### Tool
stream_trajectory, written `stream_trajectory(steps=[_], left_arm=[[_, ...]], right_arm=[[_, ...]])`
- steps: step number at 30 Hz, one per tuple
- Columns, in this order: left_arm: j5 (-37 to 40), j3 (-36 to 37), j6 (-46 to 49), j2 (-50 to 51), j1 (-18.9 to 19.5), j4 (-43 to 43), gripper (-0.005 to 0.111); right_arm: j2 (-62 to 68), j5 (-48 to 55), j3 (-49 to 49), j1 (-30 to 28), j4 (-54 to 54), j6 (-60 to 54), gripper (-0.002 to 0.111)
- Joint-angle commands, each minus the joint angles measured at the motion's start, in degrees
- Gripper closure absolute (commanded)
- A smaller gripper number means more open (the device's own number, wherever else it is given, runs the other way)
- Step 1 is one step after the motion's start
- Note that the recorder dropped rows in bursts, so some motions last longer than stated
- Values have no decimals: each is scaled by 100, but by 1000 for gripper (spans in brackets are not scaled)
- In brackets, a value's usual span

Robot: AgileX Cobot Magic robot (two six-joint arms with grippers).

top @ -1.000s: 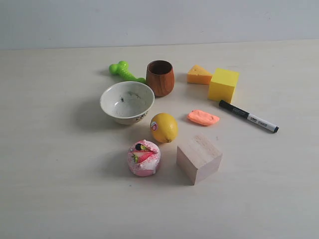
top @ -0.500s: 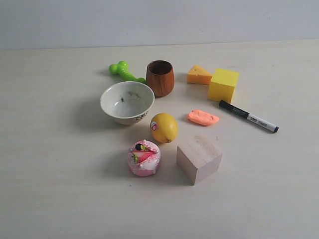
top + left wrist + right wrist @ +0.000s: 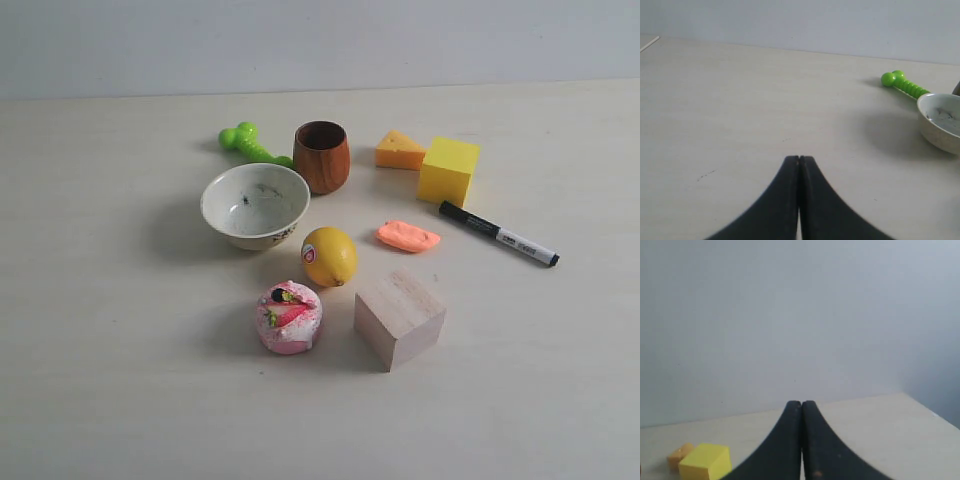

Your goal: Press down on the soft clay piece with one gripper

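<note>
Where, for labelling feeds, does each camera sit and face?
Exterior view: raised, looking down on the table at the soft clay piece and bowl; no arm shows.
Left wrist view: on that wrist, facing the bowl; shut left gripper shows.
Right wrist view: on that wrist, facing the wall; shut right gripper shows.
Shared: the bowl, in exterior and left wrist.

Honestly, there's nothing here I can actually read. The lemon (image 3: 329, 256) has a little round sticker (image 3: 309, 253) on its side in red, white and blue, but the print is way too small to make out. The marker (image 3: 498, 233) has dark lettering along its white barrel, just a smudge from here. The bowl (image 3: 225, 225) has dark marks low on its outer wall, and I can't tell if that's writing.
</note>
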Motion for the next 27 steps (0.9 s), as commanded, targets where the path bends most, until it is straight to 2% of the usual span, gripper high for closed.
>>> stream_trajectory(steps=[1, 9, 11, 14, 18, 24, 27], left_arm=[[-49, -13, -4, -31, 21, -6, 107], [-49, -13, -4, -31, 21, -6, 107], [-49, -13, -4, -31, 21, -6, 107], [-49, -13, -4, -31, 21, -6, 107], [-49, -13, -4, -31, 21, -6, 107], [-49, -13, -4, -31, 21, -6, 107], [-49, -13, -4, -31, 21, -6, 107]], right_arm=[[-37, -830, 28, -33, -70, -343, 108], [-37, -3672, 28, -33, 21, -316, 108], [-37, -3928, 3, -33, 313, 58, 108], [-37, -2906, -484, -33, 579, 719, 108], [8, -1086, -1531, -33, -54, 1035, 108], [1275, 1493, -3319, -23, 213, 1428, 108], [2078, 2607, -4203, -23, 741, 887, 108]])
